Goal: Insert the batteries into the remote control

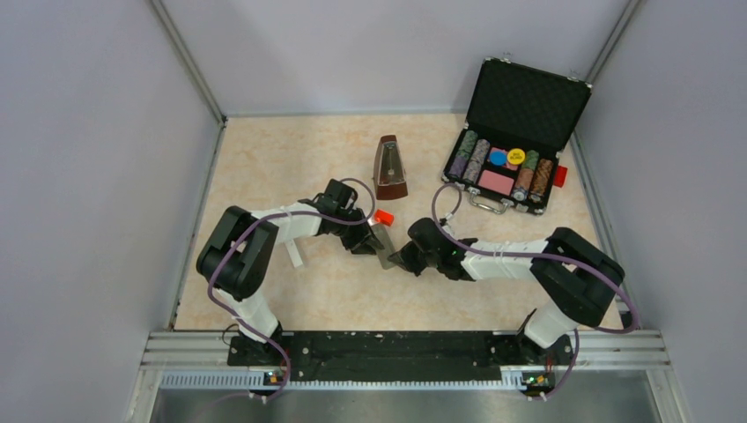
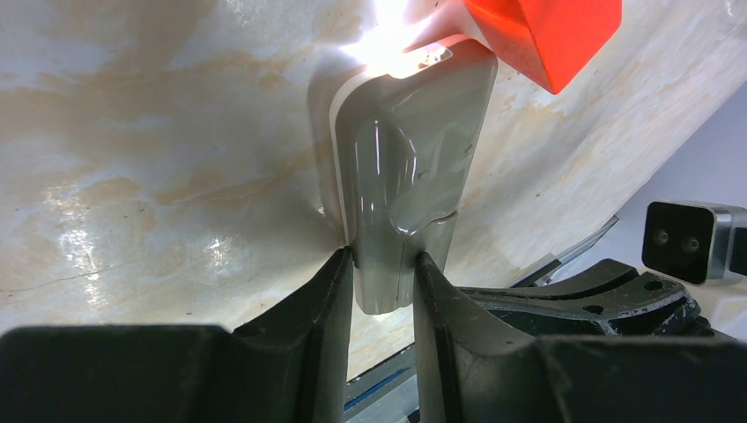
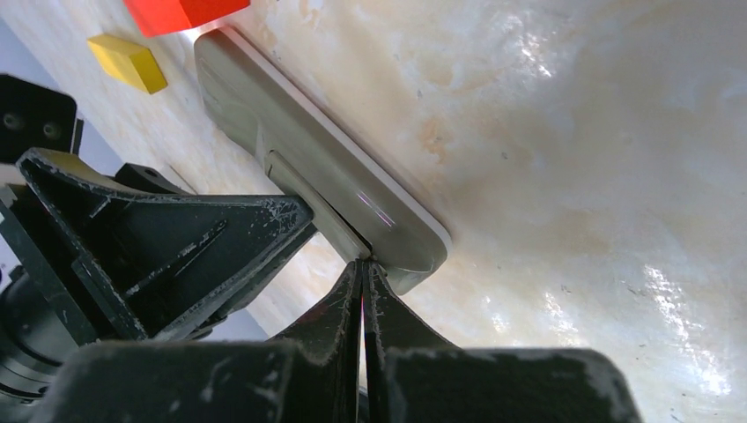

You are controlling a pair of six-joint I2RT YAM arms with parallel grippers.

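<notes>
The grey remote control [image 1: 384, 246] lies on the table between my two grippers. In the left wrist view my left gripper [image 2: 384, 280] is shut on one end of the remote [image 2: 410, 159], one finger on each long side. In the right wrist view my right gripper [image 3: 363, 264] is shut, its closed tips touching the remote [image 3: 291, 141] at the seam of its cover near the rounded end. In the top view the left gripper [image 1: 368, 240] and right gripper [image 1: 402, 258] meet at the remote. No batteries are in view.
A chunky red-orange block [image 1: 383, 216] touches the remote's far end, and a flat yellow block [image 3: 129, 63] lies beyond it. A metronome [image 1: 389, 167] stands behind. An open case of poker chips [image 1: 506, 159] sits back right. A slim white bar [image 1: 293, 254] lies by the left arm.
</notes>
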